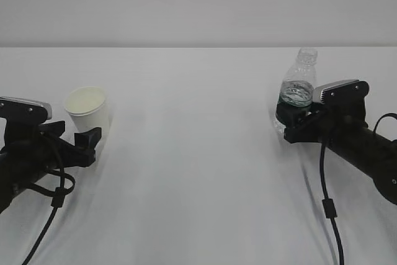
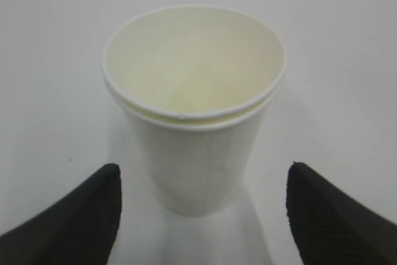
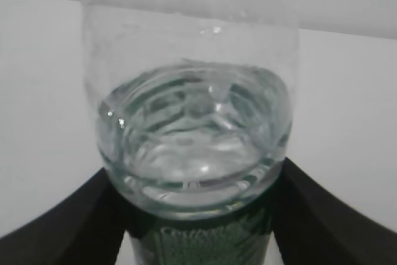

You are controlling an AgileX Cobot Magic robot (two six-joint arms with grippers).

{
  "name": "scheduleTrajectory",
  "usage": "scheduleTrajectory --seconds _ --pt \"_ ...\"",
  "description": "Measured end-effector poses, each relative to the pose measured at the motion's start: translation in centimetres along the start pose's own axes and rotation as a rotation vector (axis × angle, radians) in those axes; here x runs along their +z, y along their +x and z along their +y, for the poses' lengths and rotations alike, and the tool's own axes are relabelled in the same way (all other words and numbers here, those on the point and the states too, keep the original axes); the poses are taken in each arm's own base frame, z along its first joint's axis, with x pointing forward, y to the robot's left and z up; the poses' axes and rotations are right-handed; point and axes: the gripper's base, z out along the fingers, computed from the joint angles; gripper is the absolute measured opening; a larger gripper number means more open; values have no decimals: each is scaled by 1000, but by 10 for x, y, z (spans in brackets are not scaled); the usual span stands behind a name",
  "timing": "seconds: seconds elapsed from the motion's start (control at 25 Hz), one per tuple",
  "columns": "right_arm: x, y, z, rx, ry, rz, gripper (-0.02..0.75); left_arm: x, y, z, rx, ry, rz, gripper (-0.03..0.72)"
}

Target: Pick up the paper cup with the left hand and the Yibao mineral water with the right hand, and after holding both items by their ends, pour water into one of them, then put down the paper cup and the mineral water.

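surface: plain white desk (image 1: 198,153), pale wall (image 1: 198,4) behind, nothing else on it besides the two items and arms
paper cup: paper cup (image 1: 88,111) stands upright on the desk at far left of exterior view; white, tapered, rolled rim, cream inside; looks empty in left wrist view (image 2: 193,116)
left hand: left hand (image 1: 87,144) low on the desk, just in front of the cup; black arm with grey-white block (image 1: 25,108) on top and black cable (image 1: 53,206) trailing down
left hand state: spread wide; in left wrist view both black fingers (image 2: 74,215) sit either side of the cup base with clear gaps, no contact
Yibao mineral water: Yibao mineral water (image 1: 298,85) at right of exterior view, upright with slight tilt; clear ribbed body, narrow neck up top, dark green label band low down
water level: partly filled, water surface visible through the clear wall in right wrist view (image 3: 192,147), just above the green label
right hand: right hand (image 1: 291,122) wraps the bottle's lower part at label height; black arm reaches in from right
right hand state: closed on the bottle; right wrist view shows black fingers (image 3: 322,215) pressed against both sides of the label
bottle base: hidden by the hand, cannot tell if it touches the desk
spacing: cup and bottle well apart, opposite sides of desk
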Motion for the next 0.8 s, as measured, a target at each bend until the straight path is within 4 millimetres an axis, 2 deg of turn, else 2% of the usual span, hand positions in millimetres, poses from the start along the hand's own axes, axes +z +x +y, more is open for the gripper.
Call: scheduleTrajectory --seconds 0.28,0.52,0.8 --pt "0 0 2 -10 -21 -1 498 12 -2 0 0 1 -23 593" --pt "0 0 2 -10 -23 -1 498 22 27 1 5 -2 52 593" --pt "0 0 3 -15 -32 -1 498 32 24 1 5 -1 24 593"
